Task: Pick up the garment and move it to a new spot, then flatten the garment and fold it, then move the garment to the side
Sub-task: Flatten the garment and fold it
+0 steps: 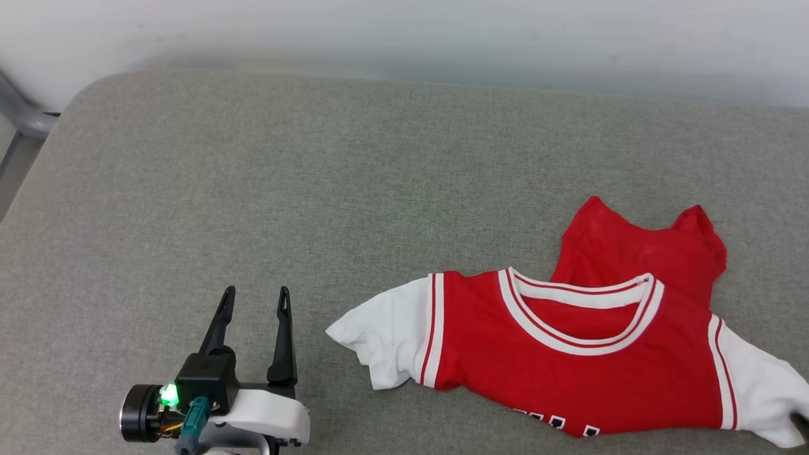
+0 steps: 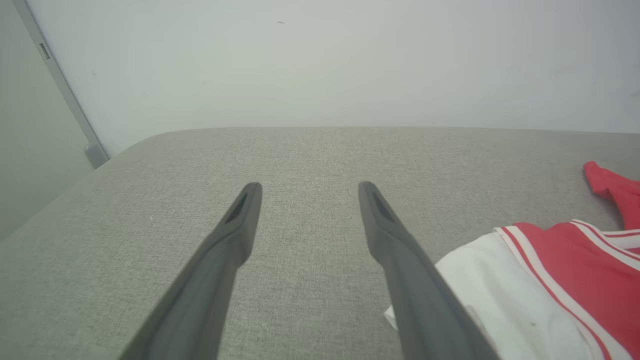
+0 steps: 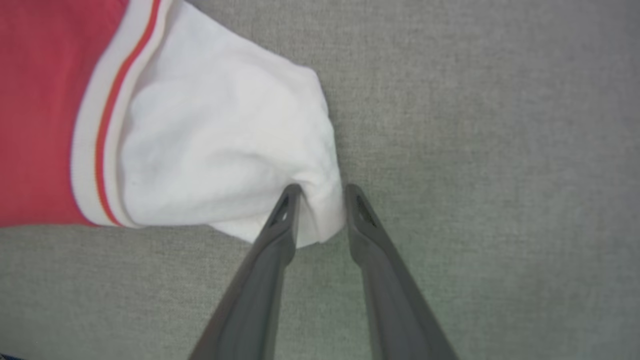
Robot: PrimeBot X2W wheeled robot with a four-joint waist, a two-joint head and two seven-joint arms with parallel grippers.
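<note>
Right gripper (image 3: 322,189) narrowly parted around puckered white sleeve (image 3: 215,140), crumpled red garment (image 1: 569,360), left gripper (image 1: 256,292) wide

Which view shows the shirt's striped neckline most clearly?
The head view: the whole neckline is visible. The left wrist view catches its edge at the right border; the right wrist view shows a white sleeve instead.

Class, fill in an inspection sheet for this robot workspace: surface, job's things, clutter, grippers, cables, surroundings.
Surface: grey woven fabric cushion with a rounded corner.
Job's things: red jersey shirt with white short sleeves, crumpled, front up.
Clutter: nothing seen.
Grippers: left gripper open, apart from the shirt; right gripper narrowly open, white sleeve tip between its fingers.
Cables: short coloured wires and teal plug at the left wrist.
Surroundings: pale wall; grey metal bar at left.
</note>
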